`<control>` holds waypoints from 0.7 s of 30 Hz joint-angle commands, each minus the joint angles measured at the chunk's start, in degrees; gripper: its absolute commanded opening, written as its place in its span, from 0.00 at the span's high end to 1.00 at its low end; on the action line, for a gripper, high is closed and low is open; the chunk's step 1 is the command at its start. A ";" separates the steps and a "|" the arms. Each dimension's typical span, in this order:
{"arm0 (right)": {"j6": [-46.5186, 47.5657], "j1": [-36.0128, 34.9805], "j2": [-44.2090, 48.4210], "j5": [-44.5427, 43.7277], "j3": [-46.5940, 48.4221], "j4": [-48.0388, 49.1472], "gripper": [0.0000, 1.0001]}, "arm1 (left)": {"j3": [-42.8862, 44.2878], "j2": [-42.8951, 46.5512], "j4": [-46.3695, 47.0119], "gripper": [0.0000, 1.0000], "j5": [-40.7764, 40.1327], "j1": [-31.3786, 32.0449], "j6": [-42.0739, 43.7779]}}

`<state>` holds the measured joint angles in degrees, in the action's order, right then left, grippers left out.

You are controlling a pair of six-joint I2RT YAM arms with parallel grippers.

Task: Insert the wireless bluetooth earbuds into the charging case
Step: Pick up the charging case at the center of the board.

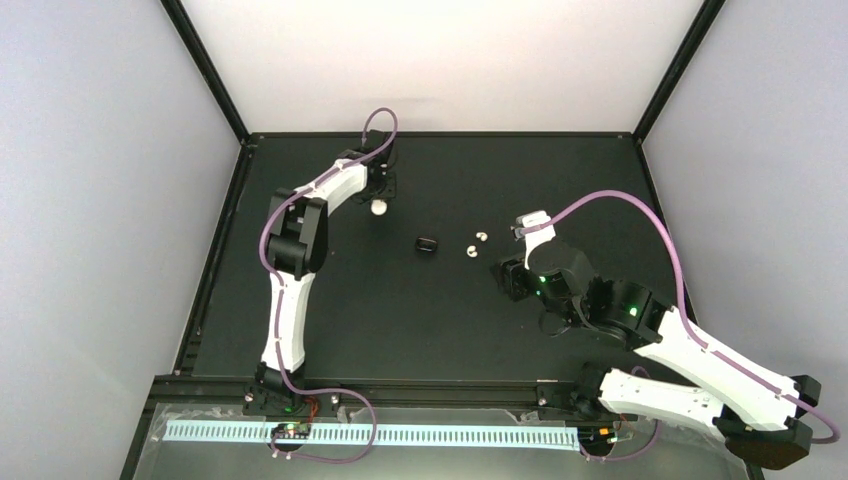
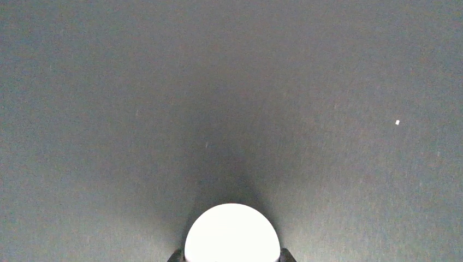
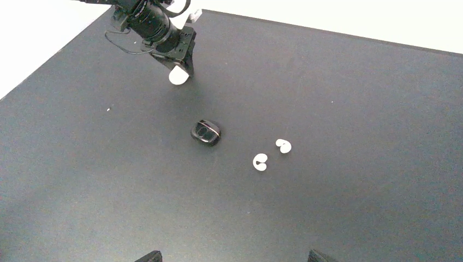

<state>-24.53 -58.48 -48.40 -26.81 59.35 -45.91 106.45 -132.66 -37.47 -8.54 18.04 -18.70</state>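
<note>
Two glossy white earbuds lie side by side on the black table (image 1: 481, 237) (image 1: 470, 252); the right wrist view shows them too (image 3: 283, 146) (image 3: 260, 162). A small glossy black rounded thing (image 1: 427, 244) (image 3: 206, 132) lies left of them; I cannot tell whether it is a case or the black pair. My left gripper (image 1: 379, 198) is at the far side, shut on a round white case (image 1: 378, 209) (image 2: 232, 234) (image 3: 178, 76) held just above the table. My right gripper (image 3: 235, 256) (image 1: 508, 280) is open and empty, near and right of the white earbuds.
The black table (image 1: 400, 330) has raised black rims, with white walls behind and at the sides. A tiny white speck (image 2: 397, 122) lies on the table near the left gripper. Purple cables loop over both arms.
</note>
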 commanded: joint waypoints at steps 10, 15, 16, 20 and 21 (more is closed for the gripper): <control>0.11 0.11 1.07 2.52 -1.56 6.33 0.30 | -28.07 35.15 15.89 0.85 30.84 -0.37 -9.25; 1.16 0.21 3.16 8.41 -2.74 11.63 0.30 | -49.33 51.96 46.98 0.84 54.52 0.99 -23.73; 1.23 0.21 4.11 10.13 -3.27 13.09 0.30 | -51.82 54.88 51.54 0.83 56.44 1.58 -25.83; 0.71 0.21 8.95 17.05 -6.84 21.67 0.30 | -59.14 63.68 66.90 0.81 62.06 4.29 -36.66; 0.43 0.21 10.32 18.51 -8.21 24.25 0.30 | -60.70 65.53 71.32 0.81 62.51 5.23 -40.15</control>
<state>-24.10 -58.43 -42.87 -16.34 54.54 -33.17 49.60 -73.41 9.80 42.57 20.82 -43.72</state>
